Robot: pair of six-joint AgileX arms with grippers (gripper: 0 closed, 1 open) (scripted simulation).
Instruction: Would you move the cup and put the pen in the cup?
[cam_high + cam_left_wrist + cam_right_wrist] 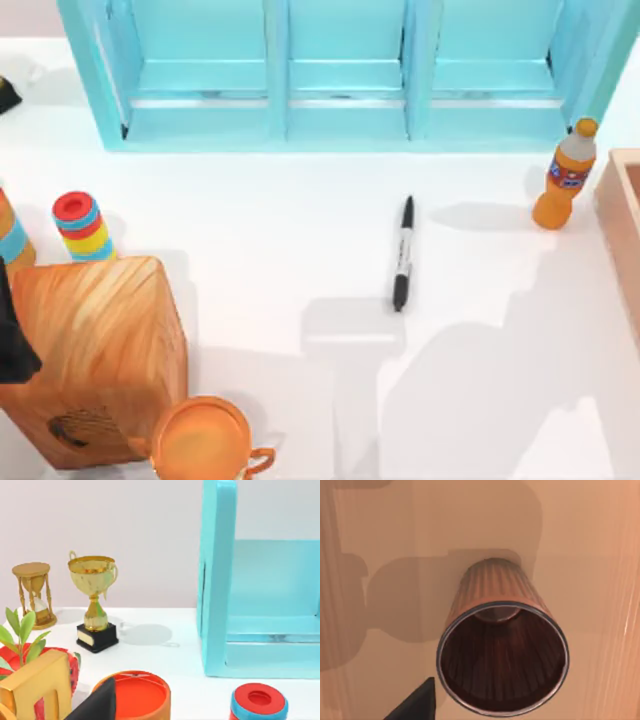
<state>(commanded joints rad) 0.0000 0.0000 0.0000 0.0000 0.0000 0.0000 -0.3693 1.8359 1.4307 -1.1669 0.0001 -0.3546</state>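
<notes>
Early in the job: step one, fetching the cup [502, 650], in hand. Hanging straight above it with the right claw [416, 704], looking down into the dark, ribbed inside. Cannot tell whether apart or together. No grip on the rim to be seen.

As for the cup: upright on a tan wooden surface, probably the floor of the wooden tray [620, 215] at the tabletop's [250, 250] right edge, though not confirmable from above. As for the pen [402, 253]: flat on the white tabletop near the middle, in front of the blue shelf unit [340, 75], well apart from the orange bottle [565, 175], untouched.

Left claw [97, 705] idle at the left side, near the orange-and-blue container [142, 692] beside the wooden block [95, 355]. Cannot tell its state either.

Next, by judgement: calls for lowering onto the cup wall, closing across it, lifting clear of the tray and setting it upright on open tabletop near the pen. Only then picking up the pen and dropping it in end-first. Worth gripping squarely, given smooth tapering sides and a pen longer than the cup, likely to lean on the rim.
</notes>
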